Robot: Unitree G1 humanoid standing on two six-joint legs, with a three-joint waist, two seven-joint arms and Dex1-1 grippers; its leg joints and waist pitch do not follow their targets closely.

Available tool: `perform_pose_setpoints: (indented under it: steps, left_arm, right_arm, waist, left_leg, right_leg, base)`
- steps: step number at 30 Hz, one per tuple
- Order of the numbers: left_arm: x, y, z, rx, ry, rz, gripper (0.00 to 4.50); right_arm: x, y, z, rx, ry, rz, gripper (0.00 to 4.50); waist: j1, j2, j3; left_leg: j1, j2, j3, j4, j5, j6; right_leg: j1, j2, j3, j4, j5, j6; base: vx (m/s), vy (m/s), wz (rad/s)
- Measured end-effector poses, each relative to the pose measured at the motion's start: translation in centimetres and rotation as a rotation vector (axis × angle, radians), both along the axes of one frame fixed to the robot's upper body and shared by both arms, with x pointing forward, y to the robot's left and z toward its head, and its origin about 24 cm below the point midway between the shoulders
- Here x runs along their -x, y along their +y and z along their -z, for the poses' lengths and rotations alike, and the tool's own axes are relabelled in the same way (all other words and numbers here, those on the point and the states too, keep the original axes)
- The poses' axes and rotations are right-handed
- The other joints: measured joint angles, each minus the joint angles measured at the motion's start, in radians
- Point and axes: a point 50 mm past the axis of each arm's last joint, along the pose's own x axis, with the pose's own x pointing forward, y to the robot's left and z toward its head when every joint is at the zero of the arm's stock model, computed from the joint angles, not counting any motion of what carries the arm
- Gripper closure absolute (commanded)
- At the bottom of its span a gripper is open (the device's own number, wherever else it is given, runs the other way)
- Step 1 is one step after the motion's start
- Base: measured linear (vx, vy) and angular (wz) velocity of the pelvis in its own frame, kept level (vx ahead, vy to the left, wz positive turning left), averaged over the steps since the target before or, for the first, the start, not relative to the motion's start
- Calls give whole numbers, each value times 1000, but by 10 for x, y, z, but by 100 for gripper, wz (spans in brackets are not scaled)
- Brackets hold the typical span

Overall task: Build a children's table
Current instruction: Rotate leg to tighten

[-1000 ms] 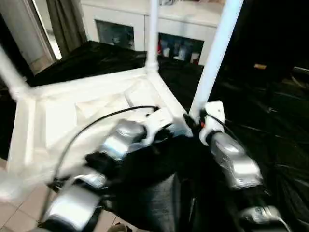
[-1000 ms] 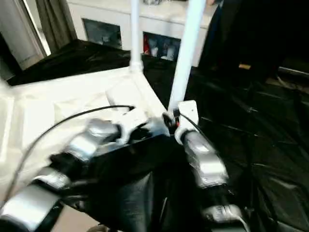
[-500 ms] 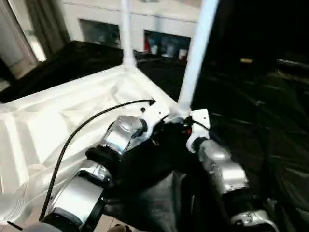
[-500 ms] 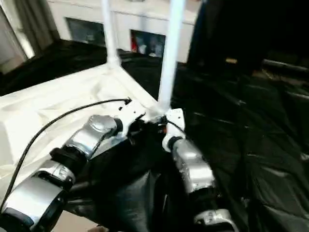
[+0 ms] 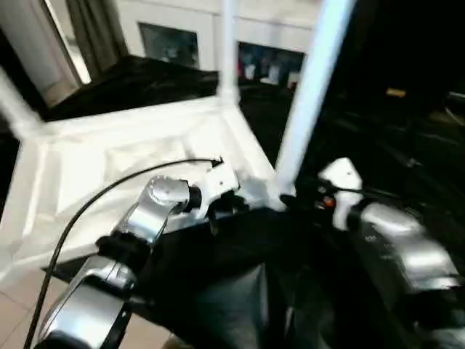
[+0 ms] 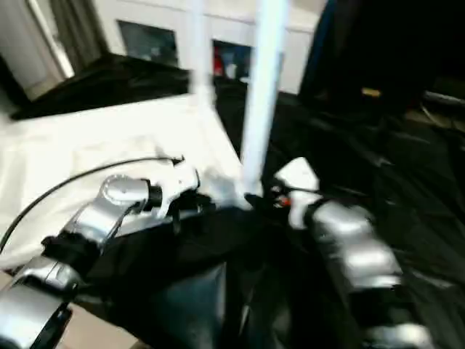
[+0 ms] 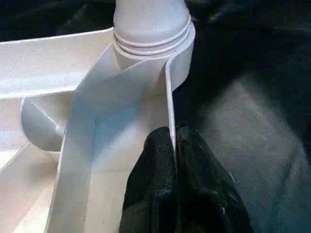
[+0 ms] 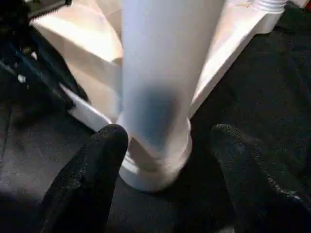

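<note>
Tabletop (image 5: 123, 153) of ribbed white plastic lies underside up on black sheeting (image 5: 407, 145). Three tubular legs show, cut off above: near leg (image 5: 309, 87), far leg (image 5: 227, 51), and another leg (image 5: 14, 109). Left gripper (image 7: 174, 160) is clenched on the tabletop's thin rim; right gripper (image 8: 165, 160) stands released around the near leg's flared base.

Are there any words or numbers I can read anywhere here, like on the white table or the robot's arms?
None can be read.
Tabletop and legs: plain white, no print visible.
Left gripper, pinching the tabletop's rim: plain black.
Right gripper, its fingers either side of the near leg: plain black.
Things behind the cabinet's glass doors: too blurred to tell whether they carry any text.
</note>
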Motion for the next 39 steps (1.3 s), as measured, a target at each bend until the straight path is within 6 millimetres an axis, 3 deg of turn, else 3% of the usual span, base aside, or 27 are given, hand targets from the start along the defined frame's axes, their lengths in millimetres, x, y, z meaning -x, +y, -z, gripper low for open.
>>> perform_pose_setpoints:
  steps: [8,16,18,29,39]
  left_arm:
    - [10,5,2,4,30,58,450]
    - [20,6,1,6,68,126,450]
    - [21,6,1,4,70,130,450]
    - [23,9,2,-3,79,133,450]
    - [25,10,1,-10,92,134,450]
  right_arm:
    - [6,3,3,10,40,-81,134]
    - [11,14,6,-30,93,-191,134]
    - [12,15,4,-32,93,-210,168]
    - [13,13,4,-36,115,-235,245]
    - [15,14,4,-36,124,-257,250]
  waist:
    - [-7,-2,0]
    - [3,-3,0]
    - [6,-3,1]
    - [11,-7,0]
    - [12,-13,-2]
  left_leg:
    - [1,0,0,2,0,-1]
    - [0,0,0,4,0,0]
    - [-1,0,0,4,0,0]
    - [-1,0,0,5,0,0]
    - [-1,0,0,5,0,0]
  right_leg:
    - [2,-1,1,2,-2,4]
    - [1,-1,1,4,0,1]
    - [1,-1,1,5,0,1]
    - [1,-1,1,5,0,1]
    - [1,-1,1,6,0,1]
  base:
    - [0,0,0]
    - [0,0,0]
    - [0,0,0]
    - [0,0,0]
    - [0,0,0]
